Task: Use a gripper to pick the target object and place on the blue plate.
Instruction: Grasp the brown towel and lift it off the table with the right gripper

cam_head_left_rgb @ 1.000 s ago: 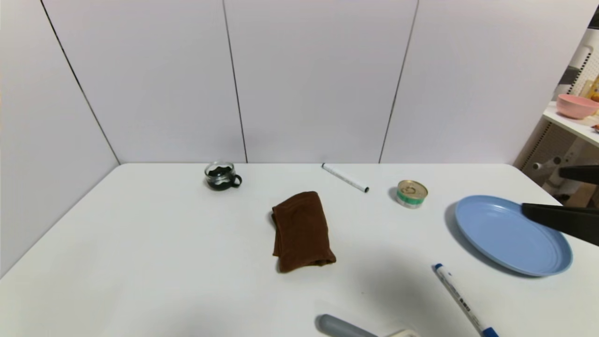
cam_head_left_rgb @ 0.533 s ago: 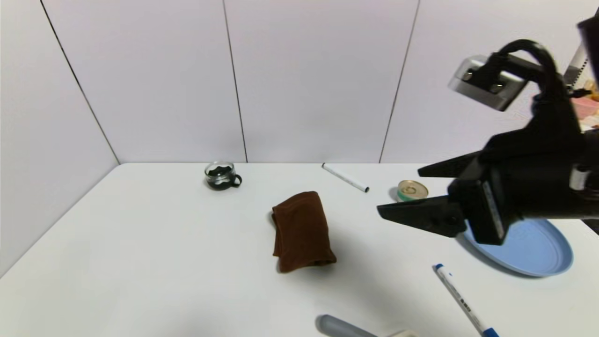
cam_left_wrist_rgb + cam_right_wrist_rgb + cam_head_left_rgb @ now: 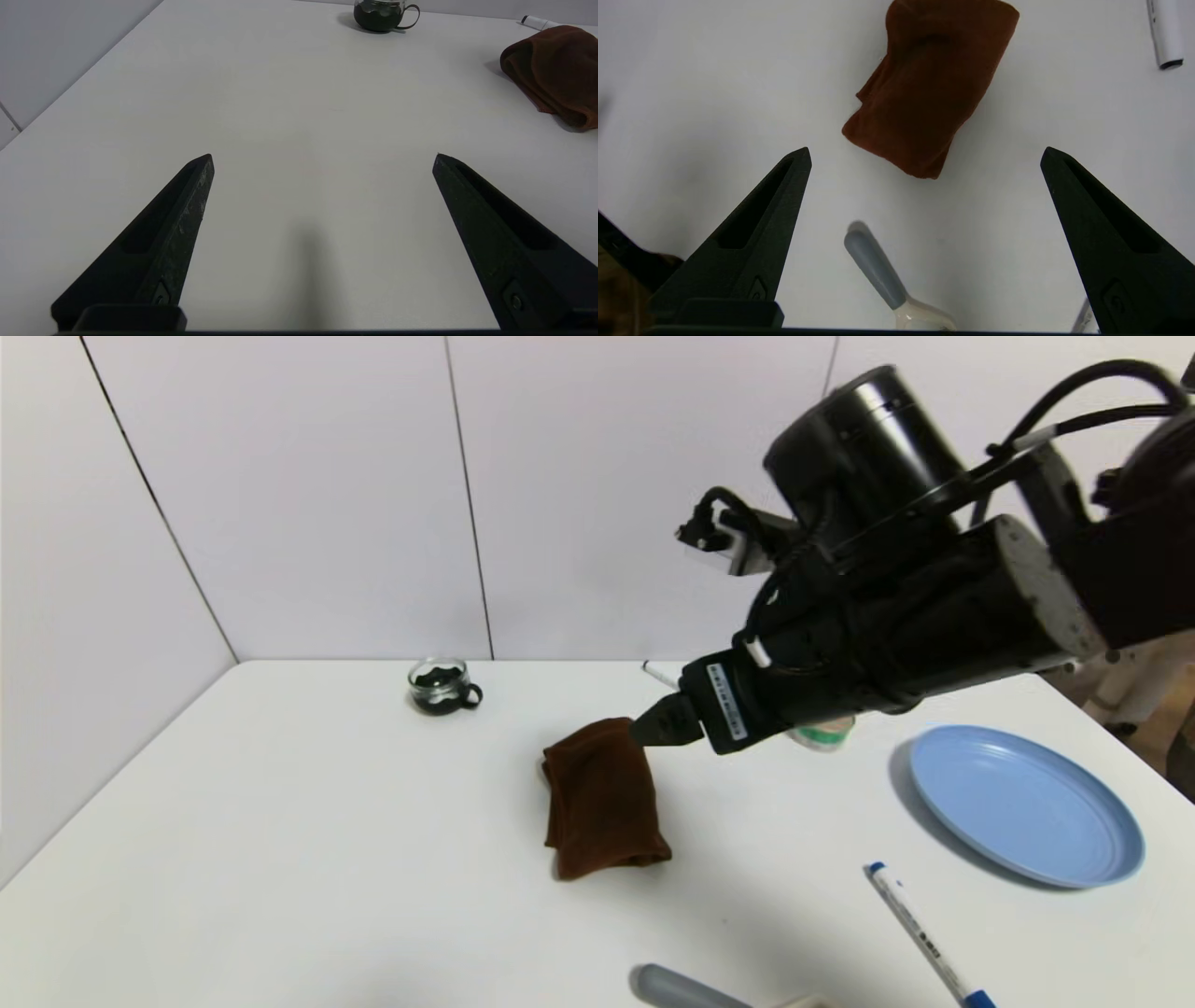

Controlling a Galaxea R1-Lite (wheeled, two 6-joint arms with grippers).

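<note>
My right claw [image 3: 924, 154] hangs spread wide above the brown towel [image 3: 602, 797], which lies mid-table [image 3: 327, 821], well left of the blue plate [image 3: 1025, 803], while my left claw [image 3: 322, 158] idles, also spread.

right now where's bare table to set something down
Widest bare patch: the robot's left side, in front of the glass cup and left of the brown towel. Also between towel and blue plate. Crowded along the near edge: blue marker, grey handle.
</note>
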